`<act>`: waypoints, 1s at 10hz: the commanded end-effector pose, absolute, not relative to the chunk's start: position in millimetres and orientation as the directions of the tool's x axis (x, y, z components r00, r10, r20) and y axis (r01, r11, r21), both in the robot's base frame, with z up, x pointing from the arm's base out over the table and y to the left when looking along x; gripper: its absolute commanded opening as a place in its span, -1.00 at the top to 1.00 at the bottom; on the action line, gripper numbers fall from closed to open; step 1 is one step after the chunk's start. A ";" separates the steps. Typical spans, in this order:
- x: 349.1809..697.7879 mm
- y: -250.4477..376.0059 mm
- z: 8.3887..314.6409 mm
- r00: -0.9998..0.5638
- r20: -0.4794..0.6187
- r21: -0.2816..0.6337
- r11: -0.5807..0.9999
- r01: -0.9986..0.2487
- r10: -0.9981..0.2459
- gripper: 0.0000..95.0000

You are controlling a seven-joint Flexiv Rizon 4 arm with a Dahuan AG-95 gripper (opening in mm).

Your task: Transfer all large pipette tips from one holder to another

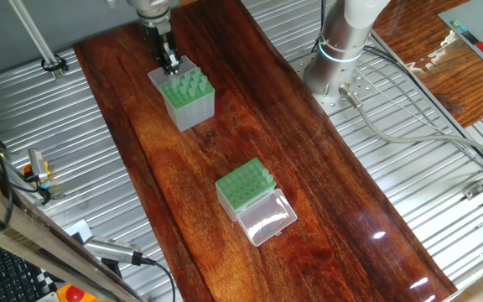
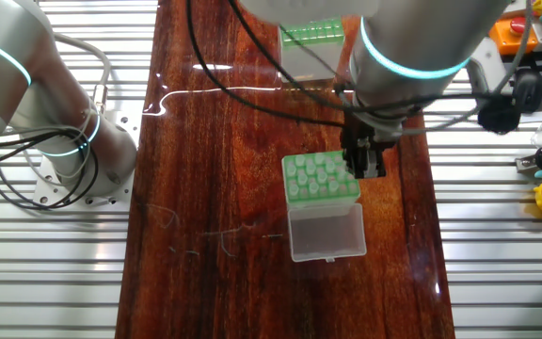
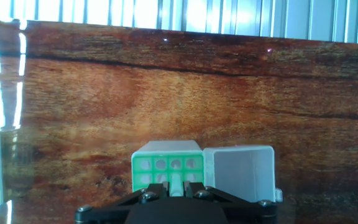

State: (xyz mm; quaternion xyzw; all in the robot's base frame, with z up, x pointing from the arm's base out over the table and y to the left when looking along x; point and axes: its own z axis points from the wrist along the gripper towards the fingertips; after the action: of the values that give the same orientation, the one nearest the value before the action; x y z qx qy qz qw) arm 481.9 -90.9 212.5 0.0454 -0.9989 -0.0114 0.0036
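Gripper point(image 1: 170, 60) low over back edge of tall grey-sided holder point(image 1: 193, 109). Fingers narrow, closed on one tip point(image 3: 176, 185): slim pale cone with greenish tint, seen in hand view. More tips point(image 1: 189, 84) upright in holder's green holed top. Short box point(image 1: 243, 186), green top, clear lid point(image 1: 267, 220) open beside it, well apart along wooden table point(image 1: 141, 151).
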 end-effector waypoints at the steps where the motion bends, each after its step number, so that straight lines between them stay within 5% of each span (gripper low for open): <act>1: 482.2 -90.0 215.5 -0.996 0.009 0.023 0.996 -0.090 -0.090 1.00; 10: 488.8 -90.0 245.7 -0.996 0.008 0.030 0.996 -0.089 -0.089 1.00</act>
State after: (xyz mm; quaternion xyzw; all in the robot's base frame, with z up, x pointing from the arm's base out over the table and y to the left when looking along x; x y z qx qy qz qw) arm 490.3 -88.9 248.8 0.0447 -0.9989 -0.0144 0.0040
